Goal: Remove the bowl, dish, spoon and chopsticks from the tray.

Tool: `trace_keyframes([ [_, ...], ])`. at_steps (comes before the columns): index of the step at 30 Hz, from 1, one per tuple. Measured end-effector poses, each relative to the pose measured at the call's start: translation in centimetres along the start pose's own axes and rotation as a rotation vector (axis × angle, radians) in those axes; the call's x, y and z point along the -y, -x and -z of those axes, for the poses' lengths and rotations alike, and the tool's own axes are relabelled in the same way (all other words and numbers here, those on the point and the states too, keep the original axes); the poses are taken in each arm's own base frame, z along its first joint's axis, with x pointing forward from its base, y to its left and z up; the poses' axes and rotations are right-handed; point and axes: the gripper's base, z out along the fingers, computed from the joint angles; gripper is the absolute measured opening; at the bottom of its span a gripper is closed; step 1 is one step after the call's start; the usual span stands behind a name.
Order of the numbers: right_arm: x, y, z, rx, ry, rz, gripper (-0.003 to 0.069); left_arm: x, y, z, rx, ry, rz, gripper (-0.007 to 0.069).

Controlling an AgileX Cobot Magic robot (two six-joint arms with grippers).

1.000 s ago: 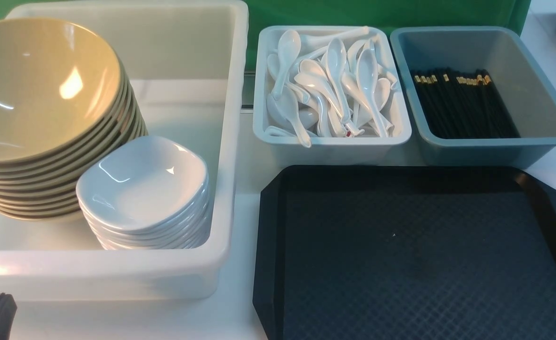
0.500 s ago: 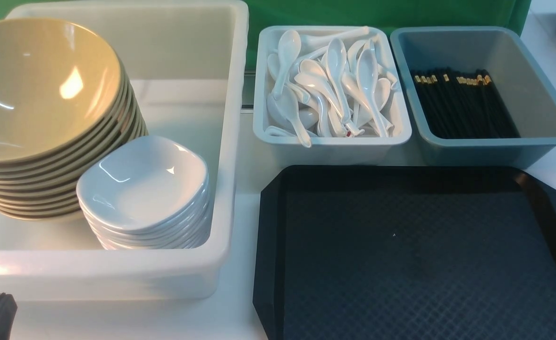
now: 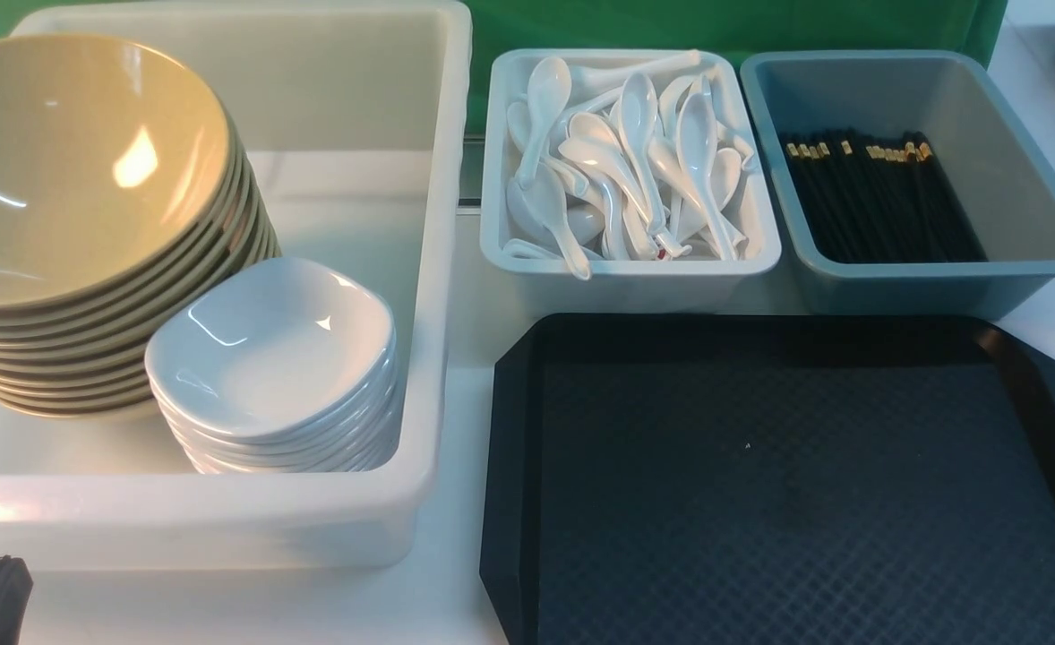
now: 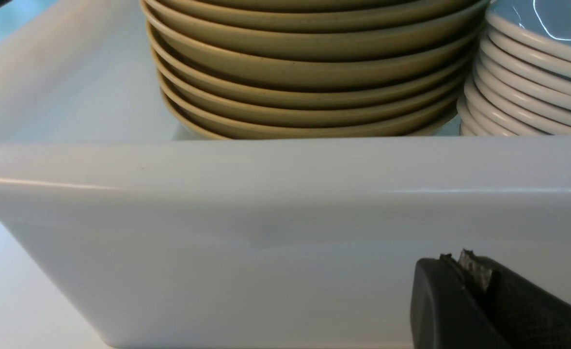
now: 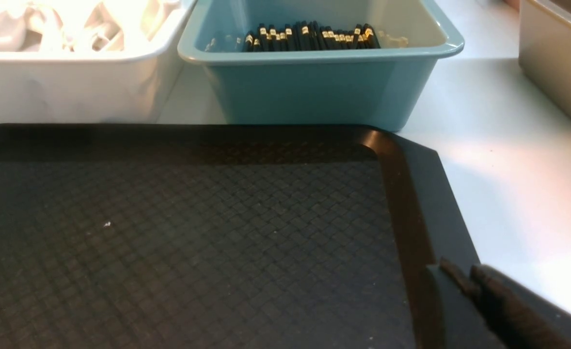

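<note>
tray: bare | bowls, dishes, spoons, chopsticks: binned | task: looks done | left gripper: jaws pressed together, empty | right gripper: jaws nearly together, empty

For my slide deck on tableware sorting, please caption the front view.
Bare black tray in front of bins holding stacked tan bowls, white dishes, spoons and chopsticks.

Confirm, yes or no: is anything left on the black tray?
No, the black tray shows only bare diamond-textured surface in the front view.
</note>
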Motion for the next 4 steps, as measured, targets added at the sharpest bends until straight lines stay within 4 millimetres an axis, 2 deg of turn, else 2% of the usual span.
trace_keyframes([
  [4,0.00,0.00,0.00,0.000,0.000,0.000,0.0101,0.00,0.00,0.00,0.000,0.000,0.001,-0.0008],
])
